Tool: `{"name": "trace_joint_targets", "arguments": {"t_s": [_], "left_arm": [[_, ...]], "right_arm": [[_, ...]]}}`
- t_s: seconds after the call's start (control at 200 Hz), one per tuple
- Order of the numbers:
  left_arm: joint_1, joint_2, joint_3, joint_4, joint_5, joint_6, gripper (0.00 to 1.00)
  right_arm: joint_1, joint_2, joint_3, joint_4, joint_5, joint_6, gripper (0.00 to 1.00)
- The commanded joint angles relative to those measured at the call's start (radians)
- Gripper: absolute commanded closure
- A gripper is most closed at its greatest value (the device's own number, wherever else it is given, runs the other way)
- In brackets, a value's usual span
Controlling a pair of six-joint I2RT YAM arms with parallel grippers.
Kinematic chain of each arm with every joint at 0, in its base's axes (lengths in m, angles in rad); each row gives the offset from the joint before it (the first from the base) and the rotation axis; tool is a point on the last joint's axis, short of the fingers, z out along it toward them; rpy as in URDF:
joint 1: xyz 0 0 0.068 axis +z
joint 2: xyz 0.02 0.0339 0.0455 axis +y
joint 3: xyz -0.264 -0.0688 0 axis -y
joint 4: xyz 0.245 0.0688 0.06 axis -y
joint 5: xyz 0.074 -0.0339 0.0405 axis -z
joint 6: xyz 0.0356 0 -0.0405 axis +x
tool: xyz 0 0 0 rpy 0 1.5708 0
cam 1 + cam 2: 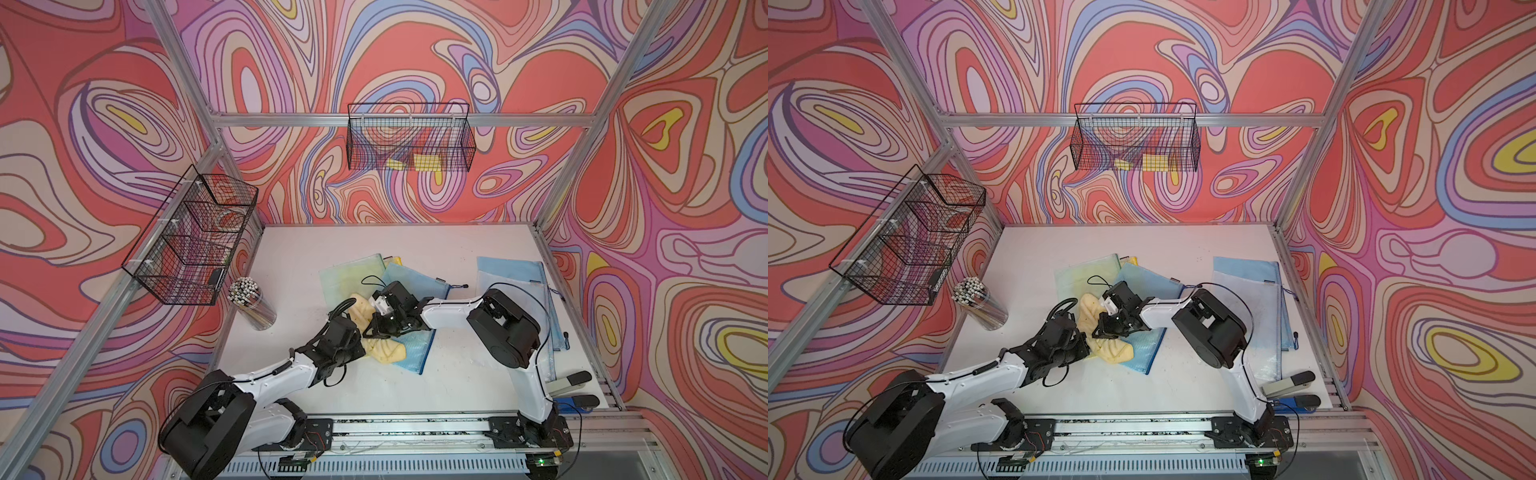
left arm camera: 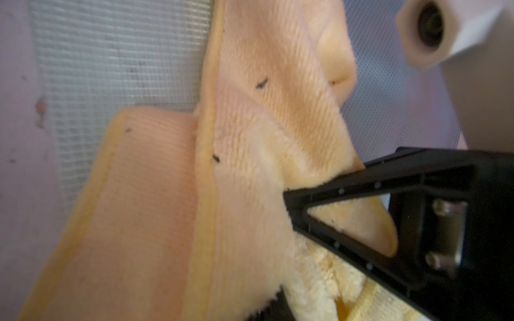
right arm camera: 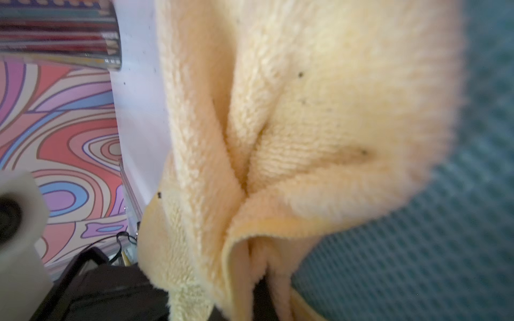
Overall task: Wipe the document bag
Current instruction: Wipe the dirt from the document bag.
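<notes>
Overhead, looked down on a white tabletop (image 1: 291,382) walled by swirl-patterned panels (image 1: 83,124). Found the blue mesh document bag (image 1: 415,353) lying mid-table under a crumpled yellow cloth (image 1: 384,352). Saw the left gripper (image 1: 360,347) pinched tight on the cloth's near-left end, the right gripper (image 1: 371,328) clamped likewise just beside it.

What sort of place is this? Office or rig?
Likely a robot test cell, not an office: aluminium frame, swirl-printed walls, two arms bolted to a base rail, staged props such as mesh document bags.
</notes>
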Motion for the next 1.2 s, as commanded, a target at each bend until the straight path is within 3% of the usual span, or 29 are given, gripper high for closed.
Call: {"name": "trace_joint_targets", "arguments": {"t_s": [0.0, 0.27, 0.411, 0.571, 0.741, 0.931, 1.062, 1.197], "left_arm": [[0.002, -0.023, -0.003, -0.040, -0.012, -0.003, 1.00], [0.001, -0.087, -0.024, -0.095, -0.033, -0.006, 1.00], [0.001, -0.115, -0.036, -0.110, -0.036, -0.008, 1.00], [0.000, -0.128, -0.041, -0.114, -0.034, -0.007, 1.00], [0.001, -0.109, -0.038, -0.102, -0.024, -0.008, 1.00], [0.001, -0.073, -0.025, -0.080, -0.011, -0.006, 1.00], [0.001, -0.056, -0.011, -0.083, -0.005, 0.001, 1.00], [0.001, -0.061, -0.007, -0.093, -0.005, 0.004, 1.00]], "right_arm": [[-0.037, 0.060, 0.000, -0.064, 0.039, -0.026, 1.00], [-0.303, 0.037, -0.022, -0.132, 0.047, -0.107, 1.00], [-0.435, 0.058, 0.079, -0.246, 0.081, -0.186, 1.00], [-0.513, 0.121, 0.217, -0.330, 0.100, -0.226, 1.00], [-0.468, 0.079, 0.241, -0.306, 0.038, -0.186, 1.00], [-0.235, -0.035, 0.207, -0.280, 0.061, -0.155, 1.00], [-0.127, 0.003, 0.201, -0.230, 0.019, -0.105, 1.00], [-0.111, 0.085, 0.217, -0.226, 0.016, -0.092, 1.00]]}}
